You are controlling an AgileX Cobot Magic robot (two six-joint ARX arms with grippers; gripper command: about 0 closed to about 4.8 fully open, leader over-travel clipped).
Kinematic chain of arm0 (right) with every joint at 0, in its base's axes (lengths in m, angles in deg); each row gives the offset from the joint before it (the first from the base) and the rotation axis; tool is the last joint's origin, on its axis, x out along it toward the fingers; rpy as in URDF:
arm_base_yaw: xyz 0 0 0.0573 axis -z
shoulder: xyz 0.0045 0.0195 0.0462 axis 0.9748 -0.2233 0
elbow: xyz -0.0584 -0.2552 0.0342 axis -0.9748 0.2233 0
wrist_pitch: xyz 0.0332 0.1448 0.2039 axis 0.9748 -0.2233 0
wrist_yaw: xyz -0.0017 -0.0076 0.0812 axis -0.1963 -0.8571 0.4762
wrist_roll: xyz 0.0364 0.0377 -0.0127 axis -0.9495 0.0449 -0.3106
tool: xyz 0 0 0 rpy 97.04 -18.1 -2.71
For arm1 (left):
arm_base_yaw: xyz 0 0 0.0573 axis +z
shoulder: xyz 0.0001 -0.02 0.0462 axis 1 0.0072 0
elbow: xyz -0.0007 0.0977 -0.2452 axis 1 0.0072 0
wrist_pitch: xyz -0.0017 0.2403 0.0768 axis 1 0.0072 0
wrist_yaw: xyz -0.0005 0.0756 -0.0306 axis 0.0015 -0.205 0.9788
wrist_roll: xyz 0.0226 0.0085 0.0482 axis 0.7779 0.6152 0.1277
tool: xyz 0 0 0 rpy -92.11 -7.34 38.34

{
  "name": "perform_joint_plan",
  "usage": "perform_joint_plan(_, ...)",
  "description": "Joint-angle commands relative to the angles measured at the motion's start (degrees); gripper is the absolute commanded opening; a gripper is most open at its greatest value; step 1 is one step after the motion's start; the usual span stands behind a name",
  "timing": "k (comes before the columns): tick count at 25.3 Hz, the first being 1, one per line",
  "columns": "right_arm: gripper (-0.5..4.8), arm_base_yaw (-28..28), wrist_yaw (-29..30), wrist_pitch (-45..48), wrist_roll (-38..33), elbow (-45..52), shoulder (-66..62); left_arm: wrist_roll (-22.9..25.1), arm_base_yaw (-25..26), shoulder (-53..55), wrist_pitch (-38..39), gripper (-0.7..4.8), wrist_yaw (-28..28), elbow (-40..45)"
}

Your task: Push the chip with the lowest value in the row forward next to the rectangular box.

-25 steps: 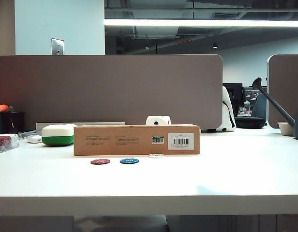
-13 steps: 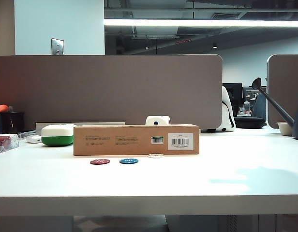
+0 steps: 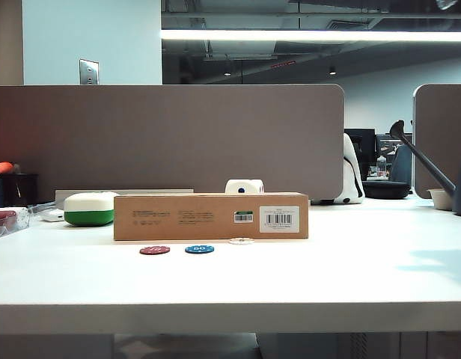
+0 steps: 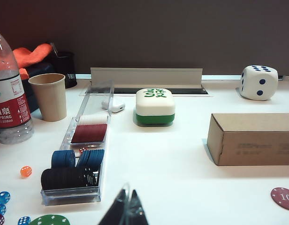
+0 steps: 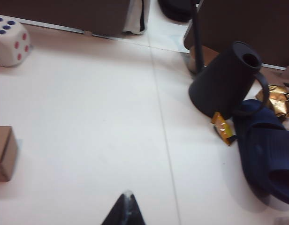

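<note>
The white chip [image 3: 242, 241] lies against the front face of the long brown rectangular box [image 3: 211, 216], ahead of the red chip [image 3: 155, 250] and blue chip [image 3: 200, 249], which remain side by side in the row. In the left wrist view the box [image 4: 252, 138] and the red chip [image 4: 283, 198] show at the edge. My left gripper [image 4: 127, 197] is shut and empty, above the table near the chip tray. My right gripper [image 5: 127, 197] is shut and empty, over bare table well off from the box end [image 5: 3, 152]. Only the tip of my right gripper appears in the exterior view, at the top right edge.
A white-and-green mahjong tile and a white die [image 3: 245, 186] sit by the box. A clear chip tray [image 4: 83, 150], paper cup [image 4: 49, 96] and water bottle [image 4: 8, 93] stand on the left. A dark watering can [image 5: 226, 79] and blue slipper [image 5: 269, 154] lie on the right.
The shadow on the table's right side has shrunk and drifted off to the right. The chips and box have not moved.
</note>
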Motion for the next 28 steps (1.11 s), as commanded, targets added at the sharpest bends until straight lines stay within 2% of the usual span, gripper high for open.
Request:
perform_joint_plan(1, -0.05, 4.5, 5.8, 5.5, 3.7, 3.7, 3.9, 0.0, 0.0, 0.0, -0.4, -0.05, 0.2, -0.2)
perform_joint_plan(6, -0.05, 9.5, 13.4, 14.0, 4.4, 13.8, 11.9, 0.0, 0.0, 0.0, -0.4, -0.05, 0.2, -0.2)
perform_joint_plan(9, -0.05, 11.1, 15.2, 18.1, 4.3, 21.0, 18.0, 0.0, 0.0, 0.0, -0.4, -0.05, 0.2, -0.2)
perform_joint_plan(11, -0.05, 11.6, 15.2, 21.9, 4.3, 30.9, 26.3, 0.0, 0.0, 0.0, -0.4, -0.05, 0.2, -0.2)
perform_joint_plan(14, -0.05, 12.3, 16.0, 24.7, 3.1, 38.0, 32.8, 0.0, 0.0, 0.0, -0.4, -0.05, 0.2, -0.2)
perform_joint_plan(19, -0.05, 15.6, 25.6, 28.6, 1.3, 48.0, 43.6, 0.0, 0.0, 0.0, -0.4, -0.05, 0.2, -0.2)
perform_joint_plan(25, -0.05, 22.6, 34.6, 30.3, -3.4, 57.2, 56.9, 0.0, 0.0, 0.0, -0.4, -0.05, 0.2, -0.2)
perform_joint_plan(28, -0.05, 25.6, 40.1, 30.4, -3.3, 60.0, 61.5, 0.0, 0.0, 0.0, -0.4, -0.05, 0.2, -0.2)
